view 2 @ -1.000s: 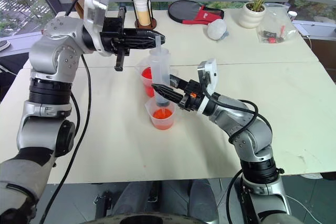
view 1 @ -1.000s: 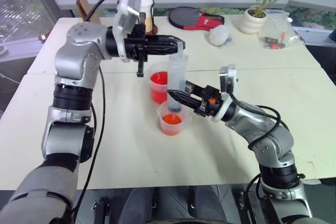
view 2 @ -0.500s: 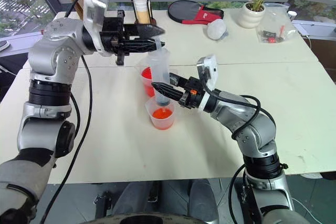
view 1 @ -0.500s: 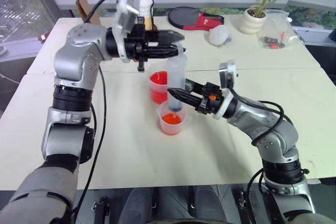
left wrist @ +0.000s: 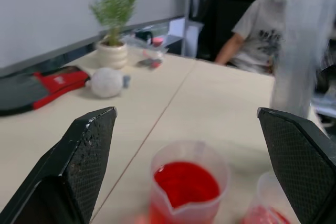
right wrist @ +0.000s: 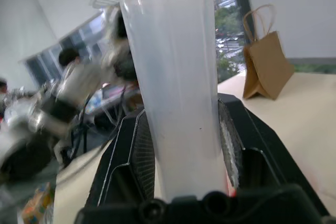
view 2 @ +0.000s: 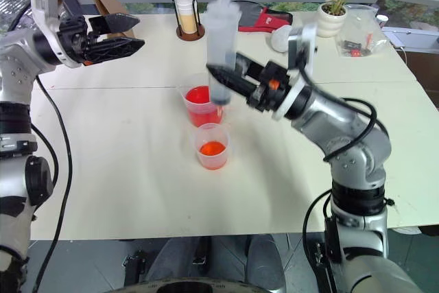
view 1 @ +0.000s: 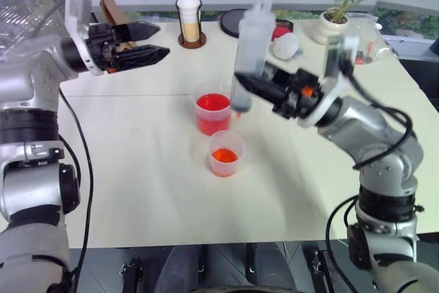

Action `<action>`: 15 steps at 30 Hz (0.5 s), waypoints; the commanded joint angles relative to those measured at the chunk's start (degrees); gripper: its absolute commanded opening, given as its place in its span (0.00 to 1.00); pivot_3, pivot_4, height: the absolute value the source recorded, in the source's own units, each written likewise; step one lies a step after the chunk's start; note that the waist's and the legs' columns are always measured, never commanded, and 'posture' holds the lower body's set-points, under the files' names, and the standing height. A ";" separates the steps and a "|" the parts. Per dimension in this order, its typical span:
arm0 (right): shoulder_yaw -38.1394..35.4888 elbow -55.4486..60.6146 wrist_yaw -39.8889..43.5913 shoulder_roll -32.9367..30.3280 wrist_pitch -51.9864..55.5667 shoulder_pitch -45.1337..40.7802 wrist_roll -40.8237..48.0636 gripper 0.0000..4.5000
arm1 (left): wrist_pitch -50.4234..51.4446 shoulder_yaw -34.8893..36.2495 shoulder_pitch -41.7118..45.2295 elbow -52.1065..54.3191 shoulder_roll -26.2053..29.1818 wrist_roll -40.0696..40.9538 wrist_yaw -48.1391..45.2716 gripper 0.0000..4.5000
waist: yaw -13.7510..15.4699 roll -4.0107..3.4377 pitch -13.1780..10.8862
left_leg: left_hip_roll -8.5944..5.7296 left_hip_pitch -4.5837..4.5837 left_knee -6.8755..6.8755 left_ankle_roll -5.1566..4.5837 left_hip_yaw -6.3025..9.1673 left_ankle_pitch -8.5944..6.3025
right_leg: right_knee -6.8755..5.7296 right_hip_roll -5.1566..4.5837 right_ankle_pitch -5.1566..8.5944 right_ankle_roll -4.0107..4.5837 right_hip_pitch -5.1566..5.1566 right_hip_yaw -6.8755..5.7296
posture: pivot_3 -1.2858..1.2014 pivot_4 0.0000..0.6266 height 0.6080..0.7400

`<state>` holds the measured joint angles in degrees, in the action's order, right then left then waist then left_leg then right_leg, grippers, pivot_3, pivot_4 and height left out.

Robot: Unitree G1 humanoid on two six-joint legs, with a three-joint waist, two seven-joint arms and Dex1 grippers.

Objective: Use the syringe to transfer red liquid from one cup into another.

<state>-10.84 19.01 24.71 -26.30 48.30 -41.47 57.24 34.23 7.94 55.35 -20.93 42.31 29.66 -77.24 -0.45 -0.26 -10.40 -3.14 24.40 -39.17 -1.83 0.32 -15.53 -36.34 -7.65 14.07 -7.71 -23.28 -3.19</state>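
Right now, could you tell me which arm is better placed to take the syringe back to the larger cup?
Probably the right: its gripper is clamped on the syringe roughly above the smaller cup. The left gripper is open, off to the side.

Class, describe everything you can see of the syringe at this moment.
The syringe is a large clear plastic tube with a thick barrel and a flared flange on top. It stands nearly upright in the air roughly above the smaller cup of red liquid, touching neither cup. The right pincer is shut on the lower barrel, its two black fingers pressing either side. Its barrel looks pale and empty.
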 commanded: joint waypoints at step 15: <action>15.11 -51.19 4.44 -21.79 33.62 -18.76 -18.29 0.31 | -0.22 -12.38 -21.24 39.90 -3.37 -0.46 9.76 0.98 | -0.24 -0.02 0.01 | 0.01 0.05 0.14 -0.08 -0.17 -0.06 | 0.28 -0.02 0.00 0.06 -0.10 0.22 | 0.52 0.24 1.00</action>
<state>3.65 -30.85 27.52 -47.99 83.17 -58.12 41.23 35.47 -4.01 34.03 17.25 37.93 30.21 -67.45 -0.69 -0.28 -10.39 -3.13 24.45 -39.03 -1.91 0.15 -15.58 -36.06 -7.66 14.07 -7.65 -23.37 -2.98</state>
